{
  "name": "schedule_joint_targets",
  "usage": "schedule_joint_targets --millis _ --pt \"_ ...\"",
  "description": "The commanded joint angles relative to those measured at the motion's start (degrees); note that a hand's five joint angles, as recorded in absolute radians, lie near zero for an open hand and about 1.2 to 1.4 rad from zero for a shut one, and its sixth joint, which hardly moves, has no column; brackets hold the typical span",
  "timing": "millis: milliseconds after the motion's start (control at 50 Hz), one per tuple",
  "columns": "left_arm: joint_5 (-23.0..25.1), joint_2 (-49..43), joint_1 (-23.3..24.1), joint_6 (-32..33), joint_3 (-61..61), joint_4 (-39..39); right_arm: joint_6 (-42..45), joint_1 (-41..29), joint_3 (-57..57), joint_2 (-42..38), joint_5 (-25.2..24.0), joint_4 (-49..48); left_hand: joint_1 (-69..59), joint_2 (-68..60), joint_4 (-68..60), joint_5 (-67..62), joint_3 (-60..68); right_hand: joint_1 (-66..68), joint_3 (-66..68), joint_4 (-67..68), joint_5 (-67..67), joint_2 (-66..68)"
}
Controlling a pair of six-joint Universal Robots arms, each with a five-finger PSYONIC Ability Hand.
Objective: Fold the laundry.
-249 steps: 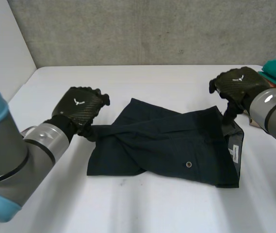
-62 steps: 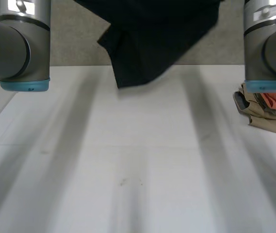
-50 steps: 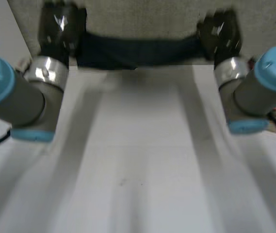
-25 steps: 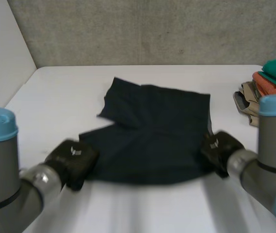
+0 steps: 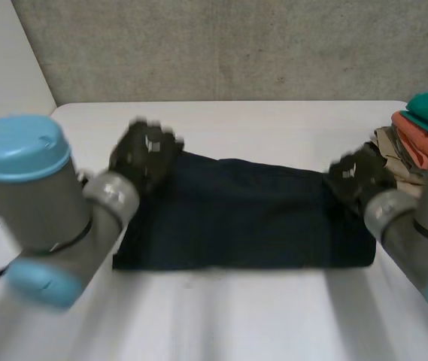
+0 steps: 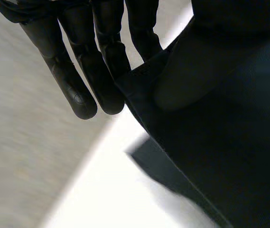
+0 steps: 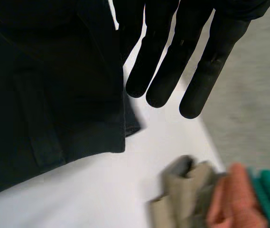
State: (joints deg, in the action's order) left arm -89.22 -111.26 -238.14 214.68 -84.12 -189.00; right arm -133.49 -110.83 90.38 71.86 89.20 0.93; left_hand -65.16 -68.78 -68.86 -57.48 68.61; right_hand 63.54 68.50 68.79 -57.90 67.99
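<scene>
On white table (image 5: 236, 323), dark navy folded cloth garment (image 5: 244, 222) was spread. Far left corner was pinched between straight fingers (image 6: 80, 97) and thumb of left hand (image 5: 144, 154); far right corner likewise by right hand (image 5: 358, 177).

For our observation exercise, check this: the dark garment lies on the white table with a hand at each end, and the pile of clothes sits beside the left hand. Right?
One slip: the pile of clothes sits beside the right hand, not the left hand, as the head view shows. The rest, about the dark garment, holds.
</scene>
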Motion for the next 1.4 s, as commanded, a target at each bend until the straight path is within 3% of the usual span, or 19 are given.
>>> schedule_joint_targets --millis 20,160,180,220,240,260,380,520,620,780,840,860,880,1000,1080,1180,1240,1300,1400 --pt "0.18 -15.02 -3.29 -0.57 14.84 -15.6 0.25 -0.18 -13.37 -13.22 3.7 -14.54 -14.84 -11.22 -11.14 -12.52 11.39 16.46 11.5 11.21 -12.1 12.01" --pt "0.97 -28.56 -3.56 -0.49 27.95 -19.47 0.52 -0.09 -24.97 -26.49 3.35 -24.12 -14.84 -11.22 -11.14 -12.52 11.39 16.46 11.5 11.21 -12.1 12.01" --pt "1.06 -29.79 -3.47 -0.57 29.18 -19.65 0.51 -0.17 -25.77 -27.82 3.08 -25.53 -14.84 -11.22 -11.14 -12.52 11.39 4.86 -0.1 -0.39 -0.5 0.41" --pt "1.85 -32.35 -2.68 -0.49 31.03 -20.09 0.77 -0.26 -26.57 -29.4 2.9 -27.81 38.01 41.63 41.71 40.33 -41.46 -41.75 -46.71 -47.0 46.11 -46.2" --pt "2.12 -32.79 -2.59 -0.31 31.12 -20.26 0.34 -0.26 -26.74 -30.37 3.34 -29.39 55.16 58.78 58.86 57.48 -58.61 -53.54 -58.5 -58.79 57.9 -57.99" --pt "2.29 -32.97 -2.42 -0.48 31.12 -20.44 -0.19 -0.26 -26.49 -30.38 3.17 -30.02 51.17 54.79 54.88 53.49 -54.62 -53.54 -58.5 -58.79 57.9 -57.99" --pt "1.94 -30.87 -1.19 -2.77 25.16 -21.49 -7.3 0.44 -19.82 -23.89 2.82 -27.75 55.16 58.78 58.86 57.48 -58.61 -53.54 -58.5 -58.79 57.9 -57.99" --pt "1.94 -20.5 -1.01 -5.67 12.41 -22.11 -16.44 2.81 -12.16 -13.77 -0.6 -8.61 55.16 58.78 58.86 57.48 -58.61 -53.54 -58.5 -58.79 57.9 -57.99" --pt "1.85 -15.75 -1.01 -7.69 5.47 -21.93 -21.81 5.18 -9.61 -13.06 -2.89 -0.24 55.16 58.78 58.86 57.48 -58.61 -53.54 -58.5 -58.79 57.9 -57.99" --pt "1.94 -13.28 -0.83 -10.24 0.19 -21.93 -22.51 6.07 -8.47 -15.87 -5.0 -2.86 55.16 58.78 58.86 57.48 -58.61 -46.42 -51.37 -51.66 50.78 -50.86" --pt "1.94 -13.28 -0.92 -10.33 -0.43 -21.93 -22.34 6.07 -8.73 -18.07 -5.09 -5.32 55.16 58.78 58.86 57.48 -58.61 -22.27 -27.22 -27.51 26.63 -26.71" --pt "1.86 -13.28 -0.92 -10.33 -0.43 -21.93 -22.34 6.07 -8.73 -18.33 -5.09 -5.94 55.16 58.78 58.86 57.48 -58.61 1.64 -3.31 -3.61 2.72 -2.81" --pt "1.85 -13.2 -0.92 -10.33 -0.52 -21.93 -22.34 6.07 -8.64 -18.34 -4.92 -6.03 55.16 58.78 58.86 57.48 -58.61 16.31 11.35 11.06 -11.95 11.86" --pt "1.59 -10.83 -1.1 -10.42 -1.92 -21.76 -19.8 8.26 -6.19 -16.59 -2.55 -7.35 55.16 58.78 58.86 57.48 -58.61 16.46 11.5 11.21 -12.1 12.01" --pt "1.68 -7.66 -1.27 -10.42 -4.03 -21.76 -13.13 11.95 -2.76 -8.86 -2.28 -7.0 55.16 58.78 58.86 57.48 -58.61 16.46 11.5 11.21 -12.1 12.01" --pt "1.68 -3.8 -1.62 -11.03 -7.28 -21.67 5.55 16.25 -0.29 -7.62 -0.88 -6.82 55.16 58.78 58.86 57.48 -58.61 16.46 11.5 11.21 -12.1 12.01" --pt "1.68 -1.42 -2.33 -12.79 -9.13 -21.58 10.26 16.26 -0.81 -7.26 0.52 -8.04 55.16 58.78 58.86 57.48 -58.61 16.46 11.5 11.21 -12.1 12.01" --pt "1.77 0.25 -3.73 -15.51 -10.27 -21.5 10.01 14.51 -1.69 -7.35 0.27 -10.24 55.16 58.78 58.86 57.48 -58.61 16.46 11.5 11.21 -12.1 12.01" --pt "1.68 1.48 -4.88 -18.32 -10.36 -21.14 8.69 2.23 -3.37 -7.44 -4.98 -19.97 55.16 58.78 58.86 57.48 -58.61 16.46 11.5 11.21 -12.1 12.01"
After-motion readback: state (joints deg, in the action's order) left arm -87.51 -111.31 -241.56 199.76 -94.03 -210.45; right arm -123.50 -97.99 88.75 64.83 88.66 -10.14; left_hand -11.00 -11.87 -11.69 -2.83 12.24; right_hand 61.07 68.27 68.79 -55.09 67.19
